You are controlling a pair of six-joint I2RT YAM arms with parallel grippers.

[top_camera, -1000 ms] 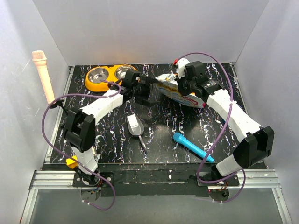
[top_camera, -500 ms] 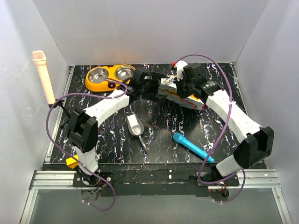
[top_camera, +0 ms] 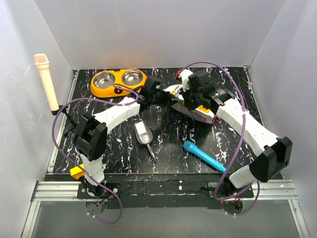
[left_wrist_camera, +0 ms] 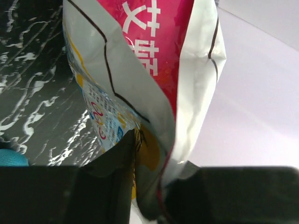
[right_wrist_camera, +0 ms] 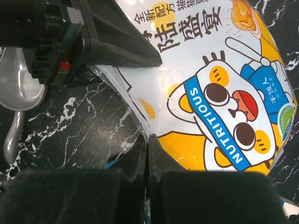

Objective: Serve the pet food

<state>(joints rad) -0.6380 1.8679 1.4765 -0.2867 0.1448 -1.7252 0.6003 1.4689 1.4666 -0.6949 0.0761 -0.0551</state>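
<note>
Top external view: pet food pouch [top_camera: 199, 112] is held between the two grippers. Left gripper [top_camera: 163, 97] pinches the pouch end nearest it; the left wrist view shows printed foil folding down between its nearly closed fingers. Right gripper [top_camera: 191, 100], fingers pressed together, nips the pouch edge just beside the left gripper. Kibble is hidden inside. Orange double bowl [top_camera: 96, 89] sits near the left gripper, on its outer far side. Grey scoop [top_camera: 143, 133] lies base-side of it. Blue cylinder [top_camera: 204, 155] lies base-side of the right gripper, well apart.
</note>
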